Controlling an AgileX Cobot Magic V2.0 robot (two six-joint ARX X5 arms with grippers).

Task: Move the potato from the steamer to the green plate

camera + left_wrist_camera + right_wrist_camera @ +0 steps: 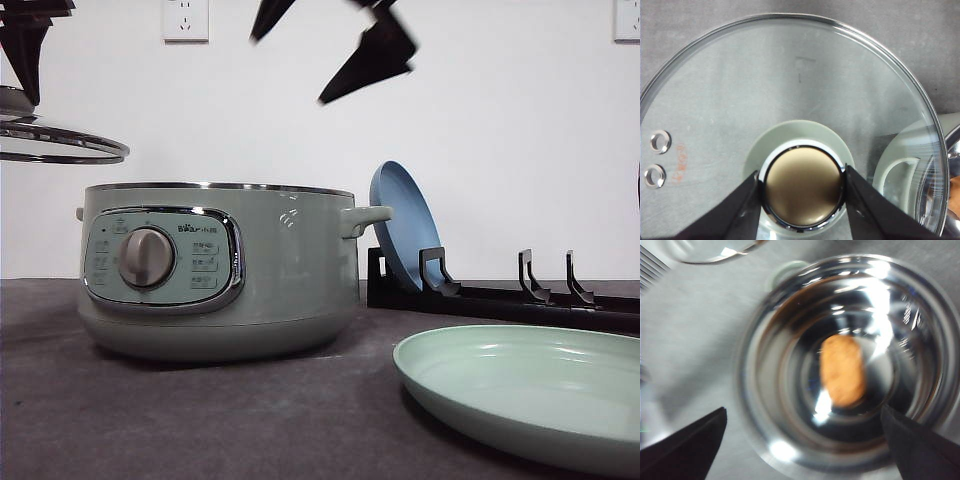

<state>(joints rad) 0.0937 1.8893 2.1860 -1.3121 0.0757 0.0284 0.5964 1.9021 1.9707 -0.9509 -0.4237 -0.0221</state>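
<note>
We hold the lid (790, 100) up in the air with our left end effector (802, 187), its two fingers pressed tight on the round knob (802, 190), off past the left side of the steamer (215, 270). Our right end effector (802, 440) hangs above the open pot with its fingers spread wide and nothing in them. The potato (841, 370) lies down at the bottom of the shiny bowl, close to the middle. The green plate (520, 395) waits empty at the front right corner of the counter (200, 420), and a blue plate (400, 225) leans in the rack (500, 295) behind it. We think a few things could go wrong from here. The right wrist view is blurry, so we could aim badly and bump the steamer's rim on the way down. The potato is oblong and the bowl is slick, so it could roll away or slip from our fingers. The lid is smooth glass held by one small knob, so a tilt or a jerk might drop it.
</note>
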